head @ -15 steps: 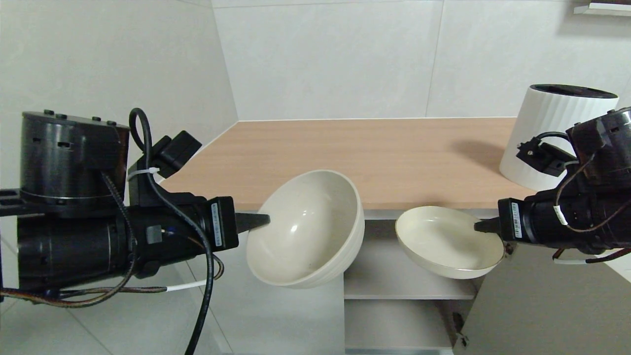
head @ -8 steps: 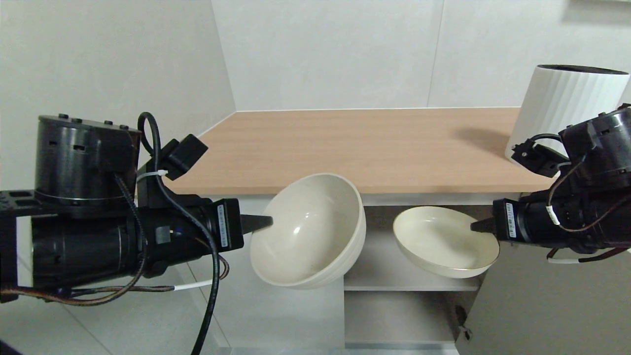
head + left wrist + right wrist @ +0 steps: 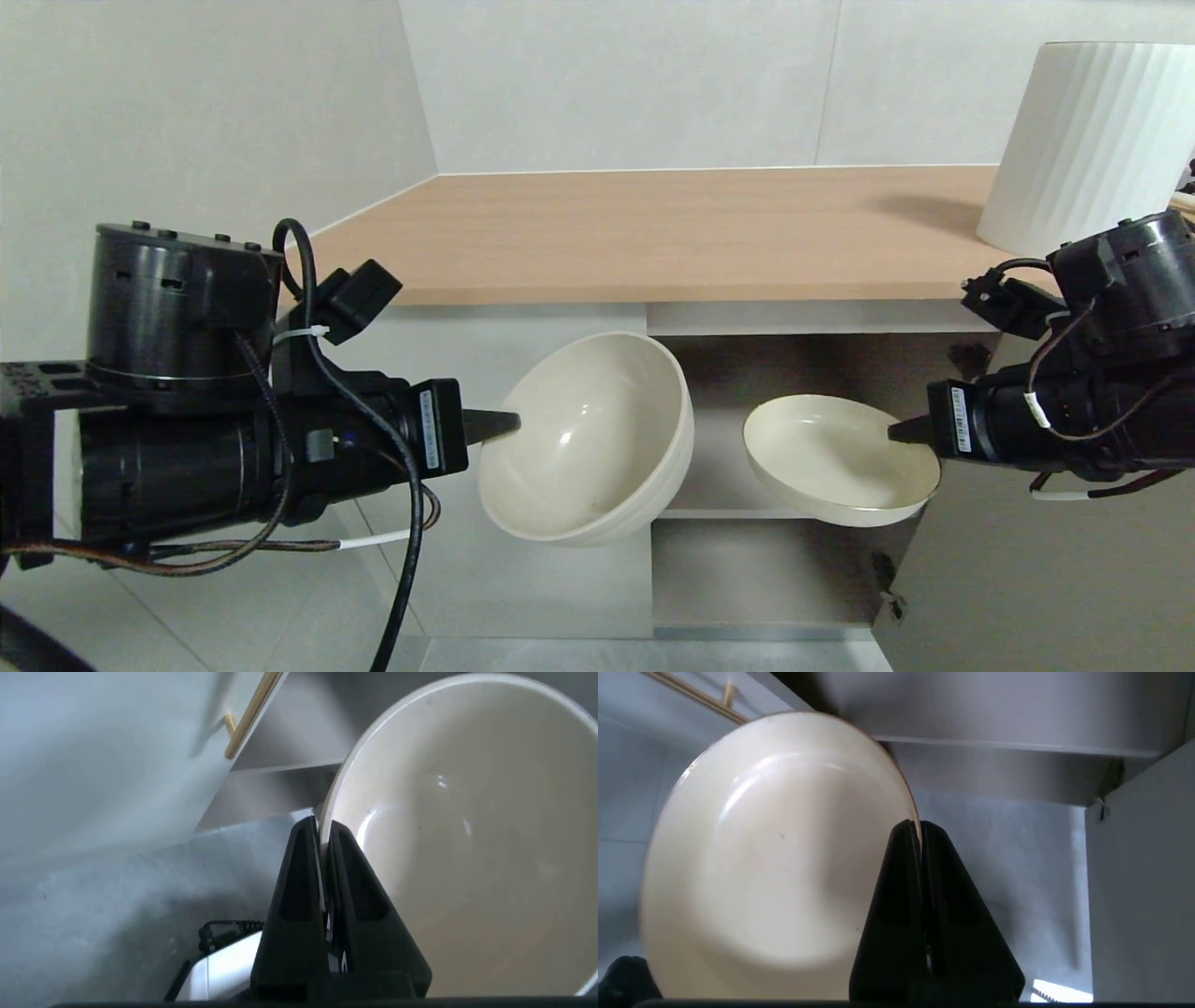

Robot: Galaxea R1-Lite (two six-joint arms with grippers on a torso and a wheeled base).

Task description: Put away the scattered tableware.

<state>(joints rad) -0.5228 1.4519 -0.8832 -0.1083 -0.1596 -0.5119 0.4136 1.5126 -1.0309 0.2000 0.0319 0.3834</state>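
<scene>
The left claw (image 3: 509, 423) is clenched on the rim of a deep cream bowl (image 3: 588, 439), one finger inside the rim and one outside. It holds the bowl in the air in front of the open cabinet (image 3: 775, 359), at the cabinet's left edge and partly before the closed panel beside it. The bowl is tilted, its mouth turned up and toward the head camera. It sits below the wooden tabletop (image 3: 672, 233) that caps the cabinet.

To the right of the bowl and apart from it, a shallow cream dish (image 3: 831, 453) hangs before the cabinet's open compartment, level with the cabinet shelf (image 3: 700, 512) and nearly flat, tipped slightly. Whether it has passed inside the cabinet or touches the shelf cannot be told. The right claw (image 3: 894, 431) grips the dish by its right rim, fingers pinched tight on the edge.

Above the cabinet's right end, a white ribbed container (image 3: 1092, 140) stands on the tabletop.
</scene>
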